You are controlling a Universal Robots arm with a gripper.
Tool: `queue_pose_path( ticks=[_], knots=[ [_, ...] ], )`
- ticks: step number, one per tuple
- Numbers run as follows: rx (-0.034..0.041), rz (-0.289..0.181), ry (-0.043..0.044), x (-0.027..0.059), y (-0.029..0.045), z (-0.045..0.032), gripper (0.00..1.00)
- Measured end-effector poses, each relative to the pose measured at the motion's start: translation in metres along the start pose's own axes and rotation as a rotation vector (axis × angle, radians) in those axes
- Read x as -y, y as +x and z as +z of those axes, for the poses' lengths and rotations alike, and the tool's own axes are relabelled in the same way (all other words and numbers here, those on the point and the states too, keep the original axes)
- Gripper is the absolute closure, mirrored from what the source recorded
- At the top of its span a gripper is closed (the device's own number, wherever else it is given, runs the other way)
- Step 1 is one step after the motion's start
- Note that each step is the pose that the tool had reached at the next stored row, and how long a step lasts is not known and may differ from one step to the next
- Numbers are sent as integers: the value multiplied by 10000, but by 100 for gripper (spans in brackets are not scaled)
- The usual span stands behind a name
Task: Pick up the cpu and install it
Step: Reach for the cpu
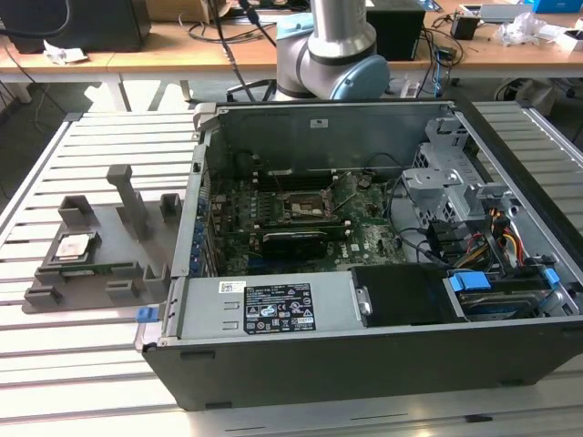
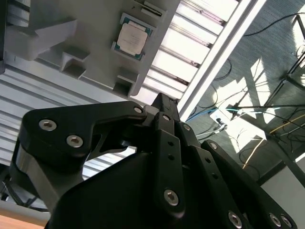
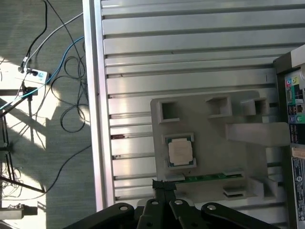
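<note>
The cpu (image 1: 75,246) (image 2: 132,38) (image 3: 181,151) is a small silvery square chip with a thin green rim. It lies flat in a recess of the grey holder block (image 1: 127,273) (image 3: 209,129) on the slatted table, at the exterior view's left. In both wrist views my black gripper (image 3: 163,184) (image 2: 159,98) hovers well above the table, beside the cpu and apart from it. Its fingertips meet in a point with nothing between them. The dark square socket (image 1: 303,206) sits on the motherboard inside the open computer case (image 1: 273,314).
A long green memory strip (image 3: 209,177) (image 1: 91,269) lies in the holder next to the cpu. Upright grey posts (image 1: 127,196) rise from the holder. The robot arm's base (image 1: 332,45) stands behind the case. Cables lie on the floor (image 3: 52,81) beyond the table edge.
</note>
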State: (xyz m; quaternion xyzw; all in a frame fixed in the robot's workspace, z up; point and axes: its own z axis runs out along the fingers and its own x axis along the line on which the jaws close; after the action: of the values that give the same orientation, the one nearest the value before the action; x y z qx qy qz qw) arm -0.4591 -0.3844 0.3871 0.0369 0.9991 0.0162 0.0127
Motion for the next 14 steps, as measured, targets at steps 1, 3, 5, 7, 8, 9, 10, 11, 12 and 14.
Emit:
queue_pose_path(
  ticks=[1, 3, 5, 7, 8, 9, 10, 11, 12, 14],
  knots=[
    [1, 1, 1, 2, 30, 0, 89],
    [0, 0, 1, 6, 78, 0, 89],
    [1, 0, 1, 9, 121, 0, 89],
    [1, 0, 2, 12, 161, -1, 89],
    [1, 0, 2, 14, 184, -1, 89],
    [1, -1, 3, 16, 210, -1, 89],
    [1, -1, 4, 19, 253, -1, 89],
    [1, -1, 4, 20, 268, -1, 89],
    [1, 0, 4, 22, 289, -1, 89],
    [1, -1, 6, 27, 355, -2, 89]
  ],
)
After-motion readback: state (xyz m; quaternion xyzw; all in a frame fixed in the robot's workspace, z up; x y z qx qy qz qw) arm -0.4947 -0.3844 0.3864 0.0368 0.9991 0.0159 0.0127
